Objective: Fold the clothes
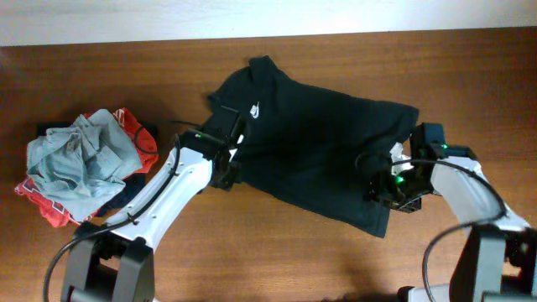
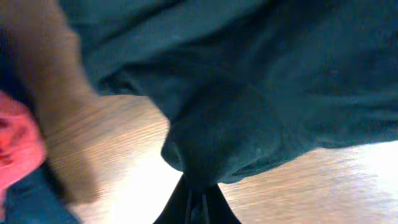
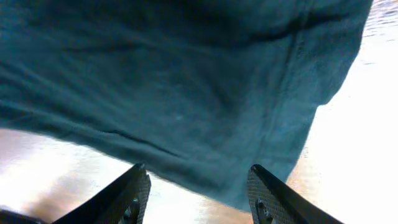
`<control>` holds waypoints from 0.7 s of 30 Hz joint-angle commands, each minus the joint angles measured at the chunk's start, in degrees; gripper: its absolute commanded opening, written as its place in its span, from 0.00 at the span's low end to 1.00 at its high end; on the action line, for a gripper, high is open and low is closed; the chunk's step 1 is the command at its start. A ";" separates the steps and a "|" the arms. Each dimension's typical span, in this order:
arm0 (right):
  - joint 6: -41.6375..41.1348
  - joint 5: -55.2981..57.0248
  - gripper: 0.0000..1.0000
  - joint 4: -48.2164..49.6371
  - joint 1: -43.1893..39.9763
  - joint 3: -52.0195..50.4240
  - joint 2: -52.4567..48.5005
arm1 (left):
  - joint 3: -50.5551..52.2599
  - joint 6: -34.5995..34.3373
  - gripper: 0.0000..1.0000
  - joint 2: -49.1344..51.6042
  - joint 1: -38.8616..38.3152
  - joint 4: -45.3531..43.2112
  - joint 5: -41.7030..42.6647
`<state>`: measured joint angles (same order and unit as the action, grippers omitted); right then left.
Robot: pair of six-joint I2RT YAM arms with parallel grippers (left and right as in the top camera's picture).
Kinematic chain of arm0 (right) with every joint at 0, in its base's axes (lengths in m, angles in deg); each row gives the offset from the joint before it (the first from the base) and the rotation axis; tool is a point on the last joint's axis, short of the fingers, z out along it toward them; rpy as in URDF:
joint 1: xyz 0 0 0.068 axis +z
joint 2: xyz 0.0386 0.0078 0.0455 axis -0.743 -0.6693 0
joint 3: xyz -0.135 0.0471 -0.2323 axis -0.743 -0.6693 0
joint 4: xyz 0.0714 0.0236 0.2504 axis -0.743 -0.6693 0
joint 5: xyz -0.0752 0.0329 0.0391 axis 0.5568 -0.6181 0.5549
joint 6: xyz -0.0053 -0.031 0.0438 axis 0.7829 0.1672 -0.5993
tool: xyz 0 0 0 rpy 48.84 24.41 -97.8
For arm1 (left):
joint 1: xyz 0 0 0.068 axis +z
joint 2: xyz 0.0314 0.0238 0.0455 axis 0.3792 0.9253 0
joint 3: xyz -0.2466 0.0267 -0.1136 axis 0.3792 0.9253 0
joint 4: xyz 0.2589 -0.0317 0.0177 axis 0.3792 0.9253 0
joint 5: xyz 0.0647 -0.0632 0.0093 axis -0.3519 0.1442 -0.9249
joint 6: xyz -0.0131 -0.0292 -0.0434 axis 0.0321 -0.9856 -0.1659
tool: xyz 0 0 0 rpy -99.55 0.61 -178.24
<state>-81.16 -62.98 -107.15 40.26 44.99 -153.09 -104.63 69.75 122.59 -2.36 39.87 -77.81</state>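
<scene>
Overhead, the black T-shirt (image 1: 319,151) lies open across the middle of the table (image 1: 277,260), set on a slant, front up with its white chest logo (image 1: 255,109) showing, one arm at each side edge; the pile of other clothes (image 1: 80,164), grey-blue over red and navy, sits at the table's left end, just beside the left arm. From the left wrist view the left gripper (image 2: 198,199) is clamped on the shirt, its fingers pressed together on a small puckered bunch of cloth, and that bunch looks thin enough to me that it could slide out once the arm pulls; it may also have taken more than one layer, which would drag the shirt's underside along and spoil the fold. The right gripper (image 3: 198,180) stands apart, its fingers astride the shirt's edge with nothing pinched; if it closes this near the hem it could catch only a sliver, or miss, and then one side would lift alone and the shirt would skew or crumple. The red garment (image 2: 15,146) lies close by the left gripper, so a wide sweep might snag the pile. The shirt itself looks soft and limp, creased in long ripples, dark all over; its seam runs plainly along the right side.
</scene>
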 commanded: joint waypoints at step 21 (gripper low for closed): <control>-8.33 5.86 0.21 11.17 4.87 -7.91 -6.84 | -5.84 3.76 0.10 0.04 -0.13 0.33 -7.76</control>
<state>-86.93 -58.02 -98.36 44.56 41.05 -157.40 -109.29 72.68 122.59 -2.36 40.16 -84.17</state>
